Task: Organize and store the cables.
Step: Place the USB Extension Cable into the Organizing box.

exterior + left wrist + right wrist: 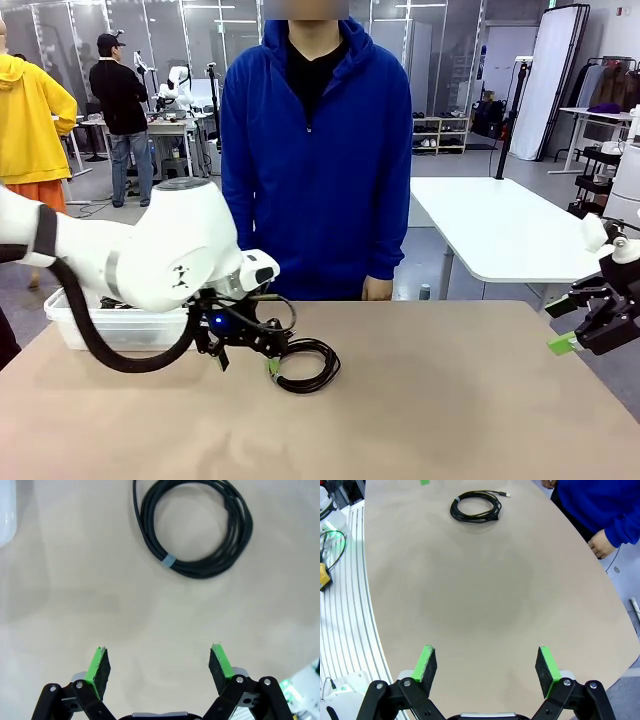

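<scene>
One cable [308, 365], a thin black cord wound in a round coil, lies on the tan table just left of centre. My left gripper [258, 350] hovers right beside it on its left, jaws open and empty. In the left wrist view the coil [195, 527] lies ahead of the open green fingertips [100, 665], bound with a pale band. My right gripper [585, 325] hangs open over the table's right edge, far from the coil. From the right wrist the same coil [475, 507] lies far across the table, a slim connector sticking out.
A white plastic bin [110, 320] stands on the table's left side, behind my left arm, with dark items inside. A person in a blue hoodie [315, 150] stands at the far edge, one hand [600, 542] near the table. The right half of the table [450, 400] is bare.
</scene>
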Controlling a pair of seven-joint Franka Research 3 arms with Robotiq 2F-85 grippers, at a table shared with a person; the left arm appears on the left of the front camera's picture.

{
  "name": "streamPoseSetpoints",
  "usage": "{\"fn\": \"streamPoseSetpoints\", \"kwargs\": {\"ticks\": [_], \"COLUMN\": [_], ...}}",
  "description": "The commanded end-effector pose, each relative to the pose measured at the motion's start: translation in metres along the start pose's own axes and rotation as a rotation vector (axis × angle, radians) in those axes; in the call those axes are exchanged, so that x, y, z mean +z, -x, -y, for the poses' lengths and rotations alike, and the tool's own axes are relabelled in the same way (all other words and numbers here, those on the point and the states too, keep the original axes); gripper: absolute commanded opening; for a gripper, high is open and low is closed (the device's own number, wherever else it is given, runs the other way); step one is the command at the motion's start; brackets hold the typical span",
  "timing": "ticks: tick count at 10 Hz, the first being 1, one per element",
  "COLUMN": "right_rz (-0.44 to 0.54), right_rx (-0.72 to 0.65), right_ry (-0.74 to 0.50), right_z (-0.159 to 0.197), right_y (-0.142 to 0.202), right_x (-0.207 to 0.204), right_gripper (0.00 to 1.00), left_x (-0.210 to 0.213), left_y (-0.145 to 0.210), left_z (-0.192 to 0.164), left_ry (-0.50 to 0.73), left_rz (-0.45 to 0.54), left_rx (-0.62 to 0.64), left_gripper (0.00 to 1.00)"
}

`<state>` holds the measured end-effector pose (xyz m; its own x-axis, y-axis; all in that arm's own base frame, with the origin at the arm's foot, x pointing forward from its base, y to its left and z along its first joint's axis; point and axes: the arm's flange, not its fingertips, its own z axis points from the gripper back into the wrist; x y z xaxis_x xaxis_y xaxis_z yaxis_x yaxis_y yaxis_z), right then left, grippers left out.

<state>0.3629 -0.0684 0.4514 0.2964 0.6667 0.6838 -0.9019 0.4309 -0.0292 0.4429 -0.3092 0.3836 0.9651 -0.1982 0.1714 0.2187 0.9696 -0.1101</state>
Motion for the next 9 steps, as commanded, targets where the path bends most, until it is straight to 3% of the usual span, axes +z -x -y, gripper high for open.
{"fn": "streamPoseSetpoints", "kwargs": {"ticks": [1,9], "right_rz": [0.008,0.008], "right_rx": [0.009,0.009], "right_ry": [-0.006,-0.006], "right_z": [0.001,0.001], "right_y": [0.001,0.001], "right_x": [0.000,0.000], "right_gripper": [1.00,1.00], "left_x": [-0.012,-0.047], "left_y": [-0.024,-0.066], "left_z": [0.029,0.053], "left_ry": [-0.087,-0.229], "left_rz": [-0.009,-0.086], "left_rx": [0.094,0.239], "left_gripper": [1.00,1.00]}}
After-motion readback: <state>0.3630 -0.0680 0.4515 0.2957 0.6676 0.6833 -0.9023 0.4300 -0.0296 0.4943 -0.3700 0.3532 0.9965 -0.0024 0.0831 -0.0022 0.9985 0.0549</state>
